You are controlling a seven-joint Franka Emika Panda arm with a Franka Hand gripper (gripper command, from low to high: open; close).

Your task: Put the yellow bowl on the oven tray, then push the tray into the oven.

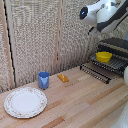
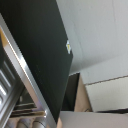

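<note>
Small round yellow bowl (image 1: pixel 104 56) sits on dark slatted metal rack (image 1: pixel 111 64); rack looks stiff, so grip its front rim. Your fingers' opening: cannot tell, hidden.

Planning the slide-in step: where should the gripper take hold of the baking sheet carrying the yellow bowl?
Probably the baking sheet's front rim, coming from the table side: it juts from the oven over the open door, and the yellow dish sits farther back.
</note>
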